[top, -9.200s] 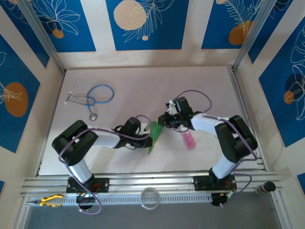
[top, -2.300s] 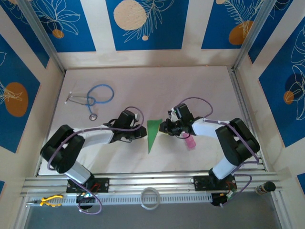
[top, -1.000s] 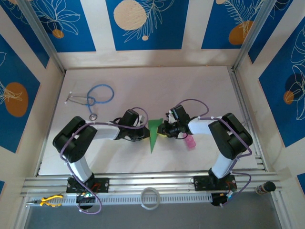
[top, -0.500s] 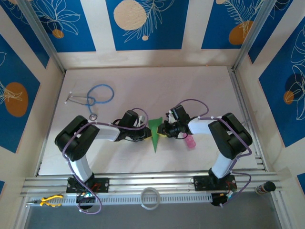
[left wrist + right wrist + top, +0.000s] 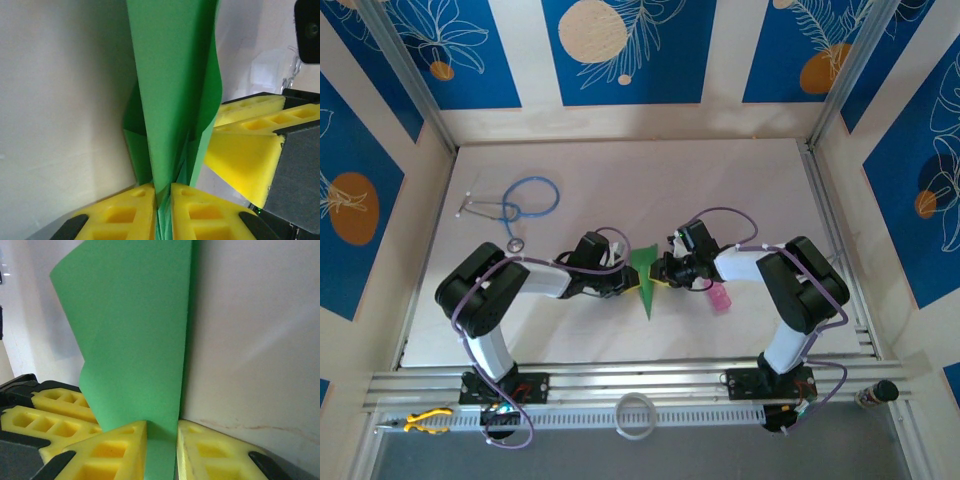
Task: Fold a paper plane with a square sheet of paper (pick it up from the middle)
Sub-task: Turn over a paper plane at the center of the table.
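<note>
The square sheet of paper (image 5: 643,278) is now a narrow creased bright-green wedge, pointing toward the near edge and held just above the table's middle. My left gripper (image 5: 626,281) is shut on its left side. In the left wrist view the yellow pads (image 5: 125,212) pinch several green layers (image 5: 170,90) at the crease (image 5: 163,195). From the right, my right gripper (image 5: 661,272) is shut on the paper's other flap. In the right wrist view that green flap (image 5: 135,330) sits between the pads (image 5: 162,440). The two grippers almost touch.
A small pink bottle (image 5: 719,296) lies just right of the right gripper. A blue-tubed stethoscope (image 5: 525,205) lies at the far left of the table. A white ring (image 5: 636,415) and yellow pliers (image 5: 425,421) rest on the near rail.
The green wedge has narrowed a little and its tip has shifted slightly right. Both grippers keep their hold and have shifted a little, the right one also down.
</note>
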Robot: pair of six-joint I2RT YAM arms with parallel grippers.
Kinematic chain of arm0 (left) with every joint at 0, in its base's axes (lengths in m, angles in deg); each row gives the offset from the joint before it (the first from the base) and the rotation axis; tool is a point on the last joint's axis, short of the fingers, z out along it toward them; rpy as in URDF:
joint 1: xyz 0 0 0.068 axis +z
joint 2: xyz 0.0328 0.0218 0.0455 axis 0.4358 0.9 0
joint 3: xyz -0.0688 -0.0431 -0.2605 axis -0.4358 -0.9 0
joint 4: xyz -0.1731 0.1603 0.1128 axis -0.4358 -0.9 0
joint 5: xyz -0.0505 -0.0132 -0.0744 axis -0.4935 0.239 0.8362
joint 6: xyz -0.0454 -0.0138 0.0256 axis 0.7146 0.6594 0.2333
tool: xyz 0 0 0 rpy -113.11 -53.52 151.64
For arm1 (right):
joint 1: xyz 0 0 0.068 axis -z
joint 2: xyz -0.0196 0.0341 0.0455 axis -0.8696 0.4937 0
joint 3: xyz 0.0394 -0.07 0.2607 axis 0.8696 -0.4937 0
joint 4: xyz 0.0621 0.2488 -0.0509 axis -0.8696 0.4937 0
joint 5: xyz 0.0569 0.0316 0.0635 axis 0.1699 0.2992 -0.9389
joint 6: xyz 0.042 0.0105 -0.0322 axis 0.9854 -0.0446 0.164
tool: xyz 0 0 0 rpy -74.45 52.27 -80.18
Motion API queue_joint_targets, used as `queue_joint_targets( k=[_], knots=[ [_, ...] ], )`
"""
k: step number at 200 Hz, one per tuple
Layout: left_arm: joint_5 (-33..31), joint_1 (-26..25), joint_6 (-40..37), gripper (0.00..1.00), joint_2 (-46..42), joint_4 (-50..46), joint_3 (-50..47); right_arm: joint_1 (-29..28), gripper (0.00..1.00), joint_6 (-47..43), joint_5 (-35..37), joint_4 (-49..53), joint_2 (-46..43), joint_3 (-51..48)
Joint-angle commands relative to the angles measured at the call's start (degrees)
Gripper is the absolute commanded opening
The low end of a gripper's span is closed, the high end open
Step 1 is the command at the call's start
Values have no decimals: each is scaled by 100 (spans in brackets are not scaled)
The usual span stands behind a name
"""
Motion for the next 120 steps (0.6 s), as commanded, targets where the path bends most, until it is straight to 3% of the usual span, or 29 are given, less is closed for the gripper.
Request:
queue_joint_targets(
  k=[1,32,64,120],
  knots=[
    [201,-11,126,16,103,298,-64,-30,22,109,-247,-145,98,-80],
    [197,-15,187,17,143,400,-90,17,22,179,-346,-289,103,-128],
    [105,-4,135,11,69,267,-106,53,22,178,-357,-298,64,-168],
    [-306,6,-361,8,-426,-865,153,2,26,-87,6,182,-488,-114]
  ],
)
